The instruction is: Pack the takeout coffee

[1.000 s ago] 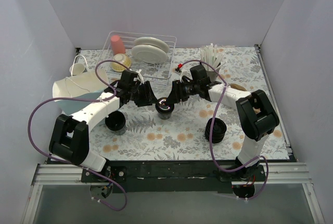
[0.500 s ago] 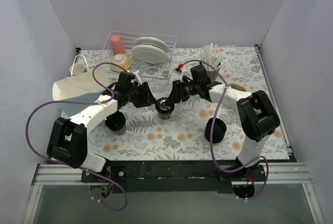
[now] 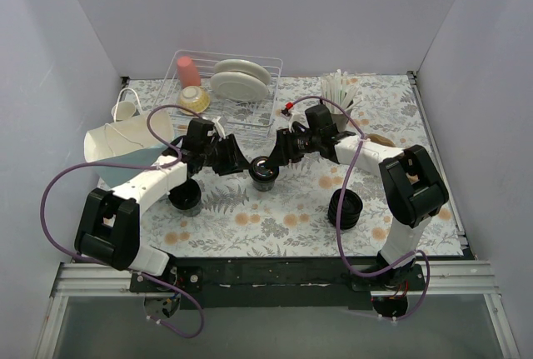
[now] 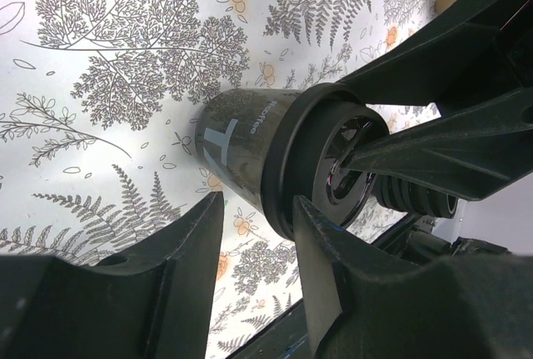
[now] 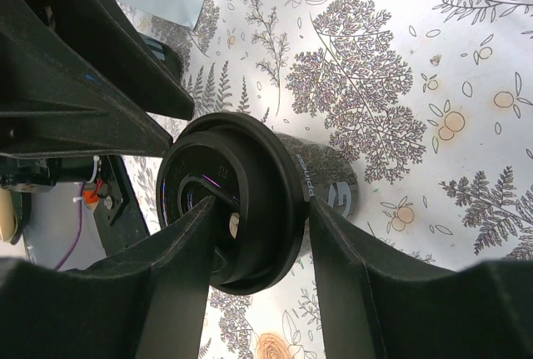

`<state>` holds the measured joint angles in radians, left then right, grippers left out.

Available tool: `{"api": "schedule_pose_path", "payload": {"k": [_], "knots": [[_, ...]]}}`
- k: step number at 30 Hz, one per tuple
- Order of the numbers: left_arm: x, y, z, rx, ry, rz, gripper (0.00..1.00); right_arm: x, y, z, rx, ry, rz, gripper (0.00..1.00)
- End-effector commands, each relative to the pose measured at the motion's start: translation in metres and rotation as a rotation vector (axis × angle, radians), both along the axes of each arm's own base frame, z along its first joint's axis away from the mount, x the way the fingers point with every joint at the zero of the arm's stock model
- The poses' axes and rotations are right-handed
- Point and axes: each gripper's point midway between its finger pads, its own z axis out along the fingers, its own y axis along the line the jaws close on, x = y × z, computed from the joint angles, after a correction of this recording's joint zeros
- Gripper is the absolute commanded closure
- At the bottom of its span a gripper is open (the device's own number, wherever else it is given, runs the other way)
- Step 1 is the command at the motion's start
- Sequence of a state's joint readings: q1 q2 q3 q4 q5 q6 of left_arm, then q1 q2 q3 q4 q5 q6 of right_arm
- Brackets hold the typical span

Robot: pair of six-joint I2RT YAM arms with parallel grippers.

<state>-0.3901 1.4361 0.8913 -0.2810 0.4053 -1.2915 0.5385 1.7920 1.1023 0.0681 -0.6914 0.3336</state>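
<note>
Black takeout coffee [image 3: 263, 169] stands at the middle of the bench [image 3: 291, 209]. Left fingers [image 4: 187, 246] and right fingers [image 5: 187, 251] straddle its lid [image 5: 258, 167]; I cannot tell whether either pinches it.

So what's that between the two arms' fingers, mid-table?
The takeout coffee, a lidded black cup, stands between the left arm's fingers and the right arm's fingers; the top view shows it best.

- black cup w/ lid [image 3: 264, 167]: 1
- black cup, no lid [image 3: 185, 196]: 1
- lid stack [image 3: 344, 209]: 1
- plates [image 3: 241, 67] [image 3: 237, 87]: 2
- pink cup [image 3: 188, 70]: 1
- bowl [image 3: 194, 98]: 1
- mug [image 3: 125, 110]: 1
- bag [image 3: 125, 144]: 1
- rack [image 3: 250, 114]: 1
</note>
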Motion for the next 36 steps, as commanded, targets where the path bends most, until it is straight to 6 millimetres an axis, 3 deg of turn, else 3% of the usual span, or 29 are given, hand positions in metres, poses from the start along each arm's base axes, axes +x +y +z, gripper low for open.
{"api": "schedule_pose_path", "payload": {"k": [1, 10, 25, 36], "knots": [[-0.001, -0.007, 0.008, -0.062, -0.016, -0.020, 0.62, -0.009, -0.012, -0.022, -0.071, 0.024, -0.014, 0.46], [-0.010, -0.004, -0.022, -0.057, 0.049, 0.007, 0.70, -0.019, -0.019, -0.038, -0.083, 0.051, -0.025, 0.47], [-0.013, -0.007, -0.034, -0.104, 0.081, 0.046, 0.82, -0.026, -0.029, -0.048, -0.082, 0.071, -0.055, 0.48], [-0.035, 0.003, -0.077, -0.081, 0.168, 0.088, 0.87, -0.028, -0.041, -0.054, -0.104, 0.063, -0.089, 0.49]]}}
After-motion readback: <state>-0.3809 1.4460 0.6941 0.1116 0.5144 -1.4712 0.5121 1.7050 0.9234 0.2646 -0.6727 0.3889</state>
